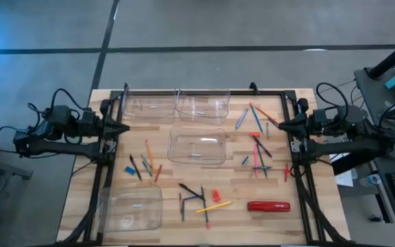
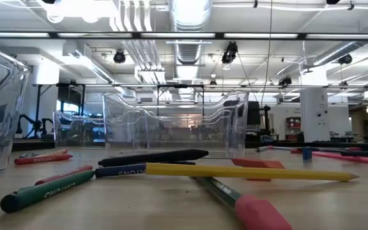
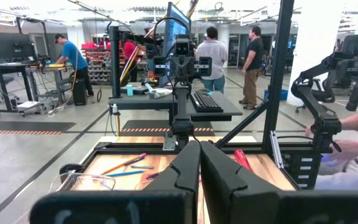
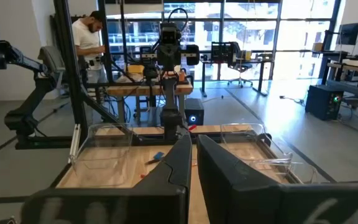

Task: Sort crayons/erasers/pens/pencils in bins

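Observation:
Four clear bins stand on the wooden table: two side by side at the far edge (image 1: 153,104) (image 1: 203,104), one in the middle (image 1: 197,145), one at the near left (image 1: 130,207). Pencils, pens and crayons lie scattered: a group at the left (image 1: 145,165), one at the near middle (image 1: 197,197), one at the right (image 1: 257,147). A small orange-red eraser (image 1: 216,195) lies near the yellow pencil (image 1: 213,205). My left gripper (image 1: 125,127) is shut and empty at the table's left edge. My right gripper (image 1: 281,125) is shut and empty at the right edge.
A large red oblong object with white lettering (image 1: 269,206) lies at the near right. A small blue piece (image 1: 129,169) lies at the left. A black frame (image 1: 204,91) runs around the table. People stand in the room beyond, in the left wrist view (image 3: 212,53).

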